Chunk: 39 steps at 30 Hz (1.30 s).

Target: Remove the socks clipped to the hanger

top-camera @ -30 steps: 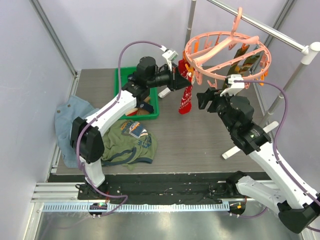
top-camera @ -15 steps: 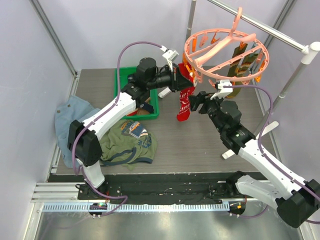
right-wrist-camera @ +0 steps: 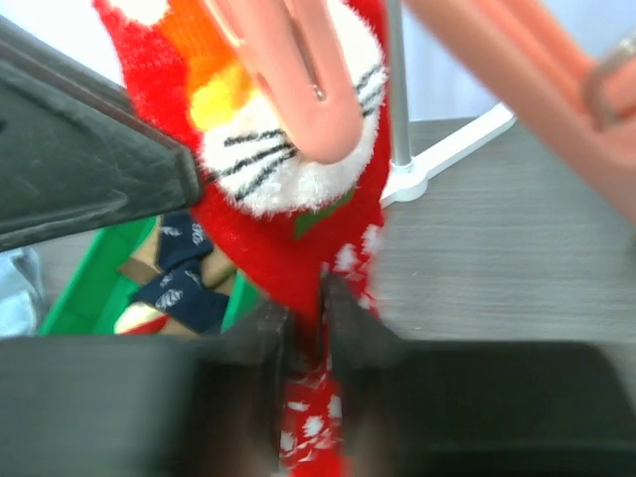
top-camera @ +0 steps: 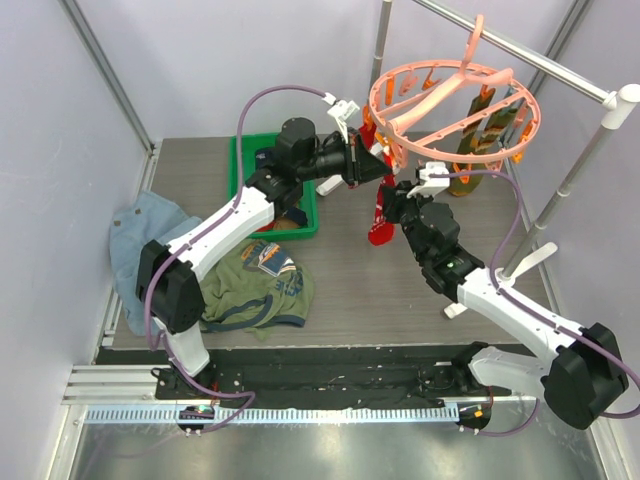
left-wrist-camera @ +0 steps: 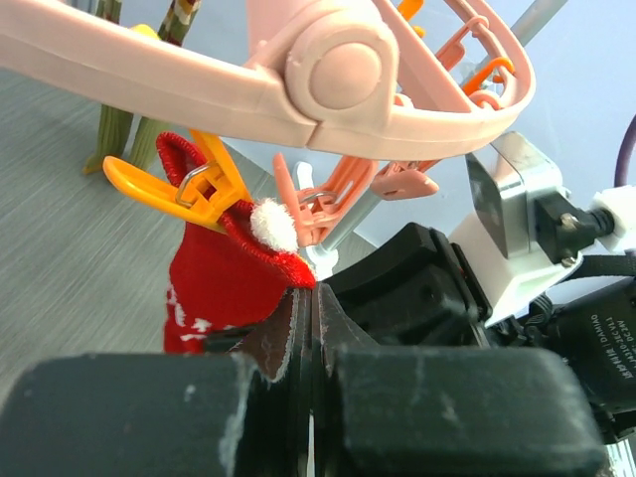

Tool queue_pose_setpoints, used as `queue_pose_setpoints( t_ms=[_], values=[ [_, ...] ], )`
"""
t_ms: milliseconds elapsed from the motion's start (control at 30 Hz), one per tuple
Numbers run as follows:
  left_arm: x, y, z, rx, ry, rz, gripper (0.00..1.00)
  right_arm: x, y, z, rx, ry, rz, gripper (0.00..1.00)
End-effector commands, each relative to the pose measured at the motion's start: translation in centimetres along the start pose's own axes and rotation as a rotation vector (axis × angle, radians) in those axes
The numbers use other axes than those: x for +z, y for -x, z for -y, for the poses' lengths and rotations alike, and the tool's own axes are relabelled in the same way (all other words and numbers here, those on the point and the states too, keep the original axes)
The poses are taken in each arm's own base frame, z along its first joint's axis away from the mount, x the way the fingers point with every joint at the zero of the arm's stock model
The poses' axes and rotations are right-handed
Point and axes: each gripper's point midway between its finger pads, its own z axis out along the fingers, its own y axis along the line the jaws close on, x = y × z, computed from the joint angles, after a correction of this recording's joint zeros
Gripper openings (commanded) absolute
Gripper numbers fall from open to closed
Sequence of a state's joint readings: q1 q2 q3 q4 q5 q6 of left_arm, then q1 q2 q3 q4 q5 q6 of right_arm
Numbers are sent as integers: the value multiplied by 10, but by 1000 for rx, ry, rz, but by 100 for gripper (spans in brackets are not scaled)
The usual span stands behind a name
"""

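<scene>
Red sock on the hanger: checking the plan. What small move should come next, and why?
Probably a short downward pull by the right tool, to slip the red patterned fabric sock from the orange plastic clip. That tool is pinched on the sock below its cuff; the clip holds the cuff to the round salmon-pink plastic hanger. The left tool is shut at the cuff's edge.

Grey wood-grain table [top-camera: 380, 290] carries a green plastic bin [top-camera: 237, 165], pale blue denim garment [top-camera: 130, 240], olive-green T-shirt [top-camera: 250, 295] and white metal stand foot [top-camera: 530, 258].
</scene>
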State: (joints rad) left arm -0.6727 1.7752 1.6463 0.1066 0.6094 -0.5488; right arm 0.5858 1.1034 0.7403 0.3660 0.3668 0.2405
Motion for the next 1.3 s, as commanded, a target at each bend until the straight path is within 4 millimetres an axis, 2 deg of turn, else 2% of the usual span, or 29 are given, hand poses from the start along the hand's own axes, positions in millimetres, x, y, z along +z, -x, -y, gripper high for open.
queue_pose_setpoints(
  t_ms=[0,67,100,167,200,300,533,767,900,1067,1267],
  values=[
    [-8,26,25,23,-45,81,0,4,28,4,30,-46,113,5],
    [-9,25,23,15,-34,76,0,3,28,5,21,-52,110,1],
    [-8,25,20,13,-18,79,6,1,31,5,20,-51,115,1],
    [-9,29,15,8,19,92,25,-2,29,7,16,-48,113,1],
    [-10,33,9,0,61,104,42,-4,32,6,16,-39,119,1],
    [-12,41,-3,-10,144,139,59,-6,29,0,10,2,111,1],
    [-18,62,-23,-2,288,212,63,-2,18,-7,3,41,80,1],
    [-18,87,-9,5,250,282,69,0,20,-15,18,70,67,1],
    [-16,89,-22,9,312,281,69,1,21,-18,23,77,60,1],
    [-15,104,-21,28,320,320,69,1,24,-21,39,87,65,1],
    [-9,100,-29,32,336,303,67,2,23,-23,53,96,57,1]
  ],
)
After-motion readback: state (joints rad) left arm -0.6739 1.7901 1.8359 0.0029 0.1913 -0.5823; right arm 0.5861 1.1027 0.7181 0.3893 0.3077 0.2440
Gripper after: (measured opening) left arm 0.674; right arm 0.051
